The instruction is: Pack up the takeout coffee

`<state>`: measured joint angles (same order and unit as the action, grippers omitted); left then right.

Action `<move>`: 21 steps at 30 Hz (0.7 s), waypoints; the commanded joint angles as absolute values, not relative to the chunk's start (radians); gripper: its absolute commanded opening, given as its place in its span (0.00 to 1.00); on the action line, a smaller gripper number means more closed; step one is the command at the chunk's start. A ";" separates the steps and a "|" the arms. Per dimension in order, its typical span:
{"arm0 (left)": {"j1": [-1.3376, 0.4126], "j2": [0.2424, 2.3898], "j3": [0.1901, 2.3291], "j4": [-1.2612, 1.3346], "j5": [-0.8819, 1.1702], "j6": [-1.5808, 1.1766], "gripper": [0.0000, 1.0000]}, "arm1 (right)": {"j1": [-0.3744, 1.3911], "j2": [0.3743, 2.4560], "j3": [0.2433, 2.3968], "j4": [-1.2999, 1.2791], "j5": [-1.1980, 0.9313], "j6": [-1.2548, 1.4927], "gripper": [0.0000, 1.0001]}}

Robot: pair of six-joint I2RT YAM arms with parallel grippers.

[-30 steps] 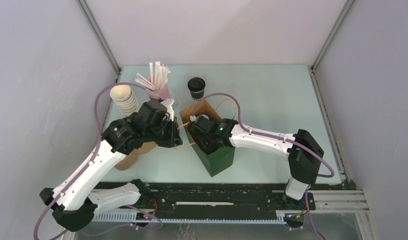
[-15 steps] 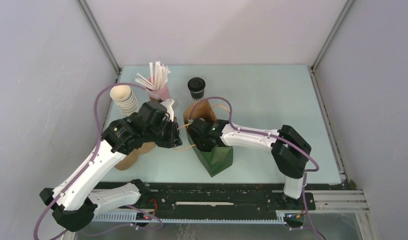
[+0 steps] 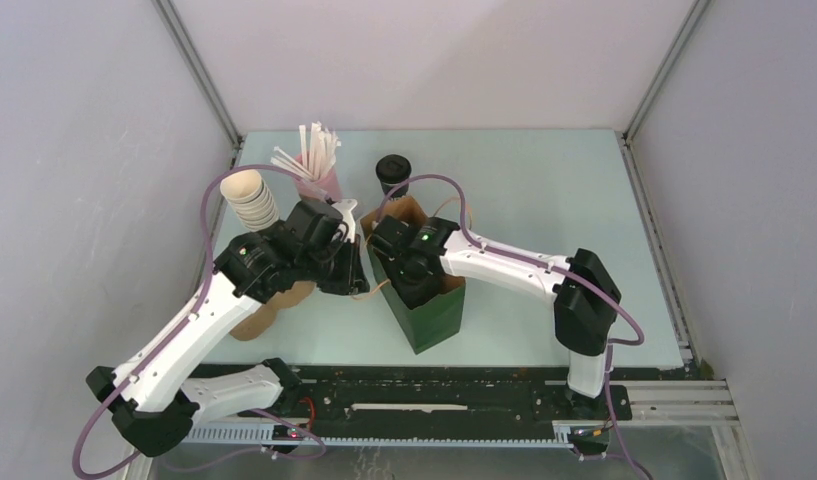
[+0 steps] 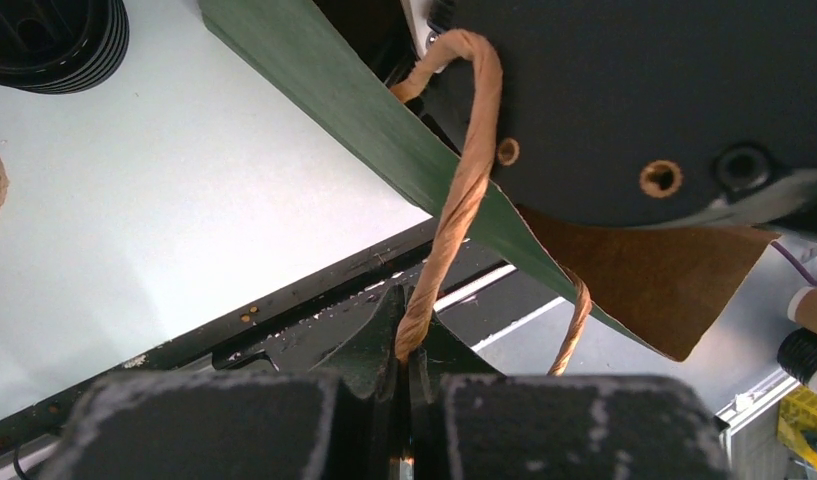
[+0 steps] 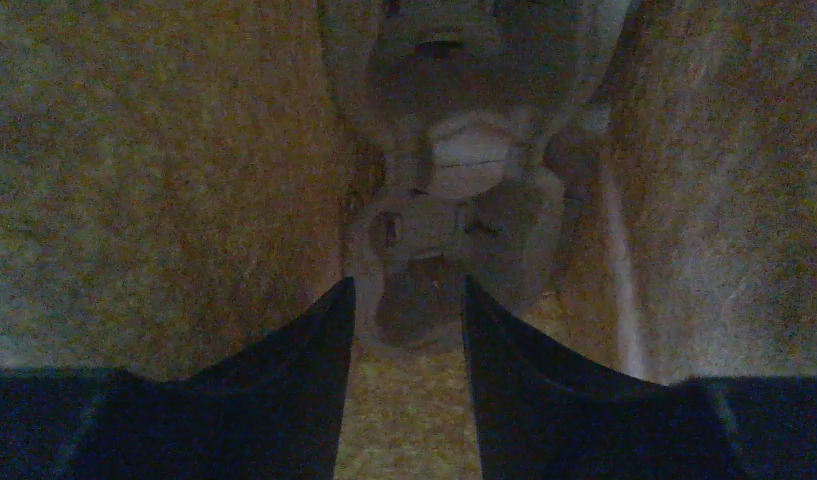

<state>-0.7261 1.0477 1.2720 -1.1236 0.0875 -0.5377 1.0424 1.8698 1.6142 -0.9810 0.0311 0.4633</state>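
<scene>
The coffee (image 3: 393,172) stands upright on the tabletop (image 3: 544,190), at 12 o'clock from the green bag (image 3: 434,312) and near it. The left jaws are clamped on the bag's twisted handle (image 4: 462,190), on its 9 o'clock side. The right jaws reach down inside the bag, apart, with nothing between them.
</scene>
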 commanded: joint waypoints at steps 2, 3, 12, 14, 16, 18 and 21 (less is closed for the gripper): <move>-0.722 1.043 1.308 -1.087 0.139 -0.514 0.02 | 1.029 1.884 1.604 -0.926 0.049 0.576 0.49; -0.722 1.042 1.306 -1.084 0.141 -0.514 0.02 | 1.027 1.892 1.601 -0.908 0.059 0.602 0.48; -0.722 1.017 1.280 -1.076 0.137 -0.531 0.01 | 1.010 1.860 1.471 -0.775 0.091 0.704 0.47; -0.722 1.009 1.281 -1.080 0.125 -0.535 0.01 | 1.011 1.868 1.460 -0.767 0.096 0.699 0.47; -0.722 1.005 1.277 -1.080 0.120 -0.538 0.01 | 1.008 1.885 1.459 -0.769 0.091 0.700 0.47; -0.722 1.008 1.276 -1.080 0.124 -0.535 0.00 | 1.009 1.904 1.460 -0.773 0.085 0.698 0.47; -0.722 1.008 1.273 -1.079 0.126 -0.536 0.00 | 1.008 1.931 1.467 -0.786 0.074 0.689 0.47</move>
<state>-0.7261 1.0203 1.2720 -1.1049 0.1162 -0.5411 1.0138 1.8889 1.4620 -0.7918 0.0742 0.6670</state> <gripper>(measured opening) 0.036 0.475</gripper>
